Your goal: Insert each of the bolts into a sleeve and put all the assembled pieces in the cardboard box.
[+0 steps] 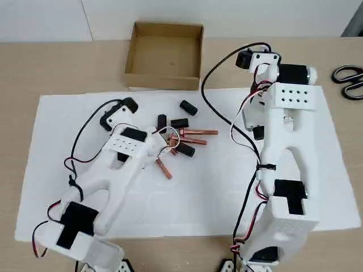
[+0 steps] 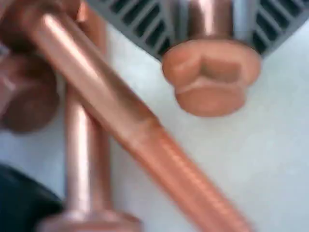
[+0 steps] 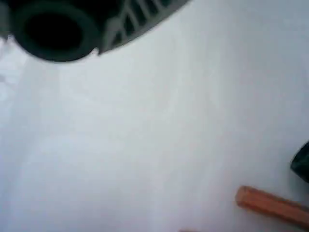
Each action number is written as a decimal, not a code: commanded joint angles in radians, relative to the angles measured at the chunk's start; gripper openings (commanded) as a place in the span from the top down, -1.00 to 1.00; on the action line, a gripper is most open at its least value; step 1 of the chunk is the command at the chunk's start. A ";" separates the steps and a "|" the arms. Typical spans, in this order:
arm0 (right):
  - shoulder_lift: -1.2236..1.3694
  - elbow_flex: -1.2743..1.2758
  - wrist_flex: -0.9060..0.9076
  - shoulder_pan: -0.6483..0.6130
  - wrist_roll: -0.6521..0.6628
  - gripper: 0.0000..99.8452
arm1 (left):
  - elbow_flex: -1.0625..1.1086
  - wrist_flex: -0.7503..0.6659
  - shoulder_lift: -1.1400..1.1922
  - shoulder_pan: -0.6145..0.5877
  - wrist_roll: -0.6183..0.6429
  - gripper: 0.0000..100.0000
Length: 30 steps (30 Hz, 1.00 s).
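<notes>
Copper bolt (image 2: 210, 77) with flanged head sits clamped in left gripper (image 1: 161, 141); right gripper (image 1: 257, 132) clasps hollow black sleeve (image 3: 53, 31).

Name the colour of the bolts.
Copper-coloured; the bolts show best in the left wrist view.

White sheet (image 1: 198, 192) spread on wooden table (image 1: 57, 62), black-handled scissors (image 1: 345, 81) beside the sheet
</notes>
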 commanded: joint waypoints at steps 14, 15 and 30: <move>-0.070 -0.005 0.015 -0.005 -0.006 0.99 | -0.248 0.298 0.002 -0.232 -1.014 0.98; -0.070 -0.005 0.015 -0.005 -0.006 0.99 | -0.248 0.282 0.029 -0.247 -1.014 0.98; -0.070 -0.005 0.015 -0.007 -0.017 0.99 | -0.269 0.216 0.221 -0.275 -1.019 0.87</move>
